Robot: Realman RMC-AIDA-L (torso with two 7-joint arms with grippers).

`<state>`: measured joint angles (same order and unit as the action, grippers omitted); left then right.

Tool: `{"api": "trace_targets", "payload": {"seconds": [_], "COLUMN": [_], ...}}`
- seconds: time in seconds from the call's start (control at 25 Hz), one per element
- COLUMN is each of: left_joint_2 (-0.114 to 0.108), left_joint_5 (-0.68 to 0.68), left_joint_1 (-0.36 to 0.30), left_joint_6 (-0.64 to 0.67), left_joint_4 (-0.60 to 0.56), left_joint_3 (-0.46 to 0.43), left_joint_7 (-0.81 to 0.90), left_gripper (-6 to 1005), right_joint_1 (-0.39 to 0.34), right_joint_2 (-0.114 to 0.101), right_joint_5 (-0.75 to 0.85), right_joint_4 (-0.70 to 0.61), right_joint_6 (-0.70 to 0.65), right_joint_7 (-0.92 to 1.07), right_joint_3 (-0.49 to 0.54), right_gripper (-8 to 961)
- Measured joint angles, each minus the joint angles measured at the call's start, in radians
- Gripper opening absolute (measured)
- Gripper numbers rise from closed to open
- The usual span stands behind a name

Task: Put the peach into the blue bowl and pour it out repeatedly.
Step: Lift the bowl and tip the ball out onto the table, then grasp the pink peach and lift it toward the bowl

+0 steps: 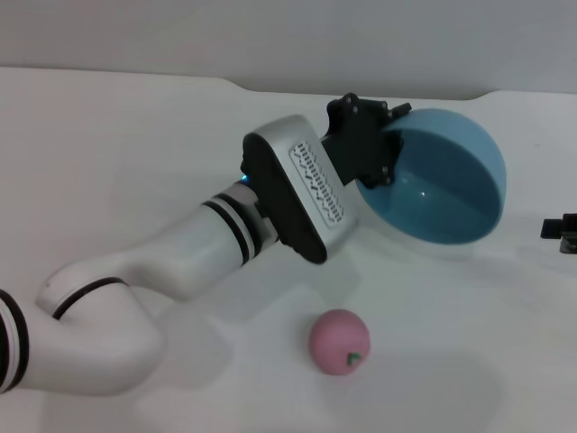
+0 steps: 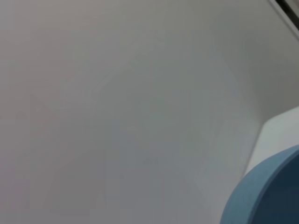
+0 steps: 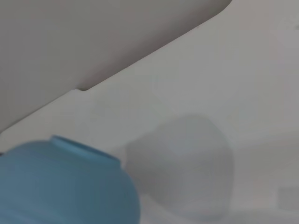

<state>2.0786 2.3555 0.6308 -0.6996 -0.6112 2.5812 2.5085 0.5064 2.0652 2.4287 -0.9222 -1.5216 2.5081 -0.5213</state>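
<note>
tipping the blue bowl [image 1: 451,185] on its side above the desk [image 1: 108,153], the left gripper [image 1: 374,144] clamps the bowl's rim. the peach [image 1: 340,341] lies loose near the desk's front edge, so the pour looks done; next, the bowl needs righting and the peach reloading. right gripper [image 1: 561,230] sits at the right edge, jaw state unclear.

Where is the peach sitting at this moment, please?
In the head view the peach lies on the white table, near the front edge around the middle, outside and nearer the robot than the tipped blue bowl held by the left gripper.
</note>
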Motion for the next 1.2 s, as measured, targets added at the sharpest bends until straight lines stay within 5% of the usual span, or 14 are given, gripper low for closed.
{"api": "trace_targets", "payload": {"seconds": [0.16, 0.32, 0.68, 0.92, 1.04, 1.2], "left_joint_2": [0.0, 0.0, -0.021, -0.027, -0.027, -0.028], "left_joint_5": [-0.001, -0.001, 0.011, 0.098, 0.231, 0.315], "left_joint_1": [0.005, 0.045, 0.128, 0.158, 0.169, 0.164], "left_joint_6": [0.036, 0.227, 1.011, 1.421, 1.575, 1.747], "left_joint_4": [-0.004, -0.015, -0.126, -0.177, -0.207, -0.277], "left_joint_3": [-0.068, -0.222, -0.722, -1.082, -1.195, -1.241], "left_joint_7": [0.074, 0.159, 0.088, -0.012, 0.015, 0.025], "left_gripper": [-1, -1, -1, -1, -1, -2], "right_joint_1": [0.006, 0.015, 0.079, 0.123, 0.143, 0.17], "right_joint_2": [0.0, -0.001, 0.005, 0.007, 0.009, 0.01], "right_joint_5": [-0.003, -0.005, -0.021, -0.094, -0.149, -0.261], "right_joint_4": [0.01, 0.013, 0.065, 0.139, 0.175, 0.229], "right_joint_6": [-0.004, -0.007, 0.005, 0.006, 0.014, 0.055], "right_joint_7": [-0.006, -0.008, -0.111, -0.282, -0.372, -0.446], "right_joint_3": [-0.011, -0.071, -0.222, -0.3, -0.401, -0.53], "right_gripper": [495, 498, 505, 509, 512, 515]}}
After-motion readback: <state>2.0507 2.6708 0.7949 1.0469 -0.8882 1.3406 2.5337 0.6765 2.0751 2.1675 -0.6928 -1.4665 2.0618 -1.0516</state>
